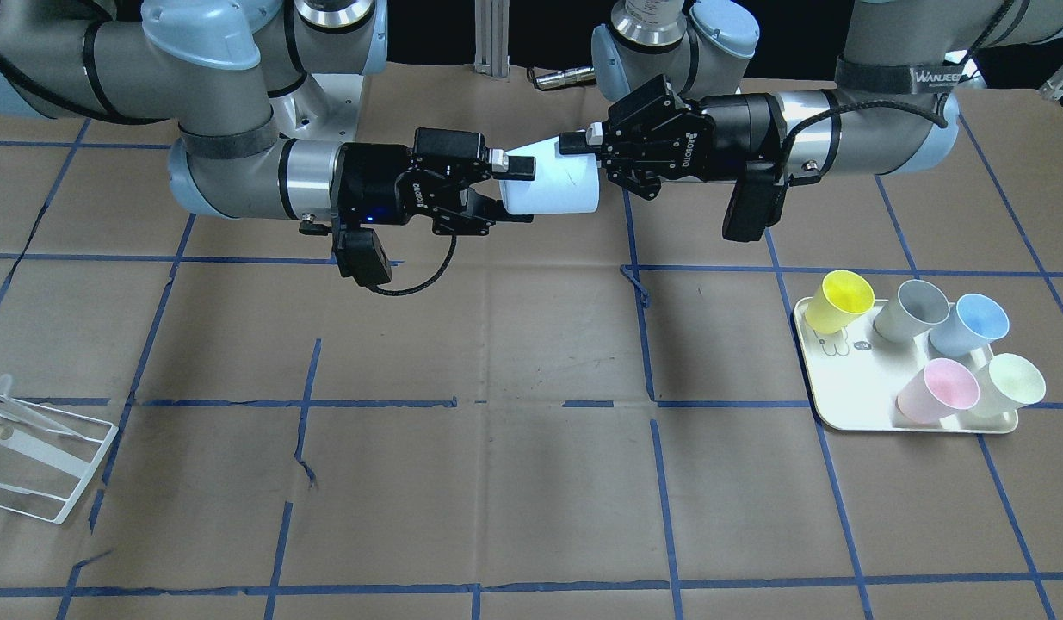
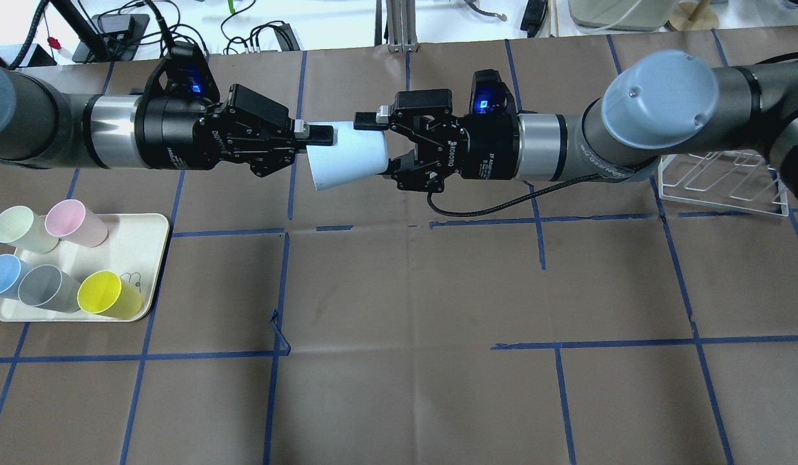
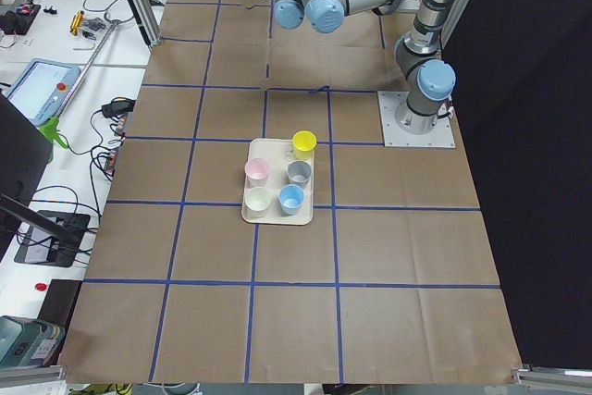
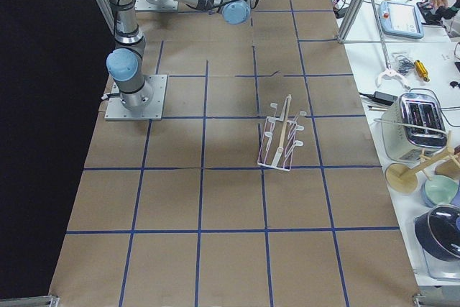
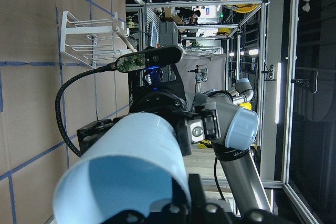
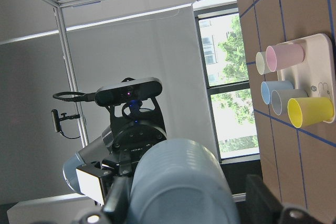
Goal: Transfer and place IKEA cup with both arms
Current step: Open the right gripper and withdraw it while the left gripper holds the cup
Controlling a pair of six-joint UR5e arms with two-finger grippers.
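The IKEA cup (image 1: 553, 185) is pale dusty blue and lies on its side in mid-air over the far middle of the table, between both arms. My left gripper (image 2: 318, 135) is shut on the wall of the cup (image 2: 347, 158) at its wide rim. My right gripper (image 2: 379, 147) is opening around the narrow base end, one finger on each side. The left wrist view shows the open mouth of the cup (image 5: 131, 156). The right wrist view shows its base (image 6: 178, 182) between my fingers.
A cream tray (image 2: 147, 226) on my left holds several pastel cups: yellow (image 2: 108, 294), grey (image 2: 46, 287), sky-blue (image 2: 4, 274), pink (image 2: 72, 223) and pale green (image 2: 17, 227). A white wire rack (image 2: 722, 187) stands on my right.
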